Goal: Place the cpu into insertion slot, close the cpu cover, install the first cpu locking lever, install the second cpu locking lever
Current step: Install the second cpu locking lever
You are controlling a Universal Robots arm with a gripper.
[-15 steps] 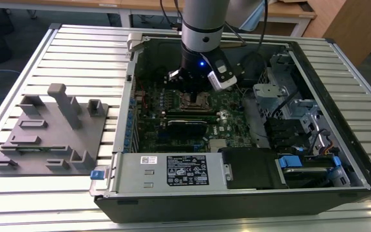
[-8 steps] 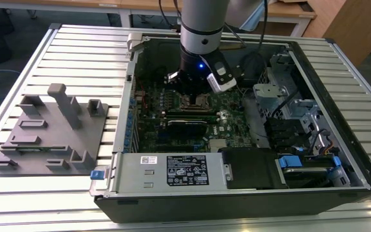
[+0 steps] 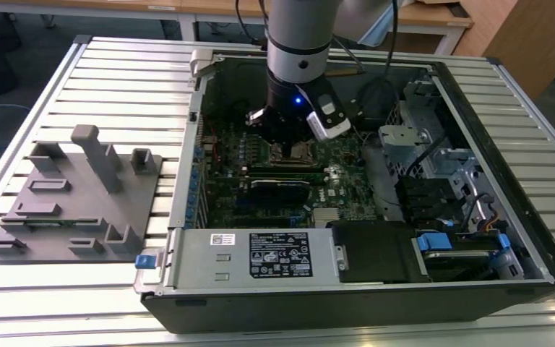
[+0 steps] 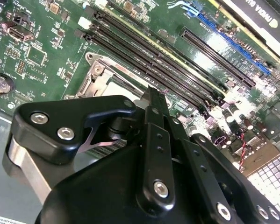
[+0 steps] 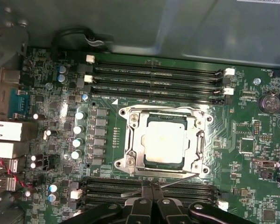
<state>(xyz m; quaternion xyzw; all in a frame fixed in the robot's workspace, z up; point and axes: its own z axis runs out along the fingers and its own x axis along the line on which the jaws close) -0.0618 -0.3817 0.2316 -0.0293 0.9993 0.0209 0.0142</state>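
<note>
The chip is seen lying flat in the socket in the middle of the green board, with the cover shut around it; the pincer is pressed together beside the socket's edge, on a thin lever.

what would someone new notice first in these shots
Probably the arm reaching down into the open computer case on the slatted table. Next, in the first wrist view, the pale cpu seated in the slot with the silvery cover framing it, between rows of black memory slots. The pincer sits right at the socket's edge, over a thin metal lever.
</note>
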